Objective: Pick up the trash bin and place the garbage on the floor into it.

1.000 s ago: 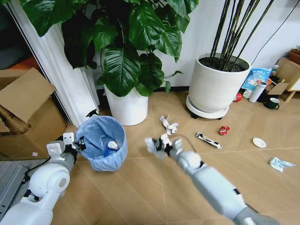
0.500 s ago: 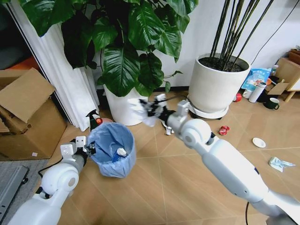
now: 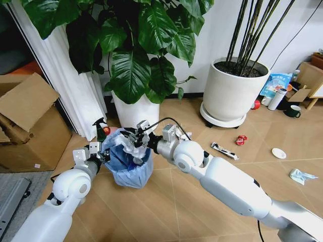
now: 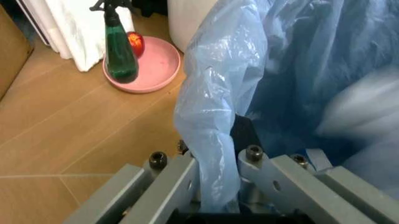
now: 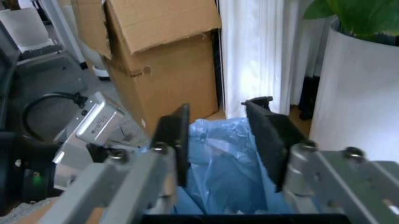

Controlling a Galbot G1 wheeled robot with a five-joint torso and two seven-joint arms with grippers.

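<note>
The left gripper (image 3: 100, 153) is clamped on the rim of the bin (image 3: 130, 166), its jaws pinching the blue bag (image 4: 212, 140) between them. The bin hangs off the floor (image 3: 166, 201), near the white pot (image 3: 132, 112). The right gripper (image 3: 135, 139) sits over the bin's mouth, jaws spread apart with nothing between them. Farther right on the floor lie a dark wrapper (image 3: 224, 150), a red scrap (image 3: 241, 140), a white disc (image 3: 279, 153) and a teal tissue (image 3: 301, 176).

One trash bin (image 3: 130, 164), two white planters (image 3: 135, 114), five scattered litter pieces (image 3: 224, 150).
</note>
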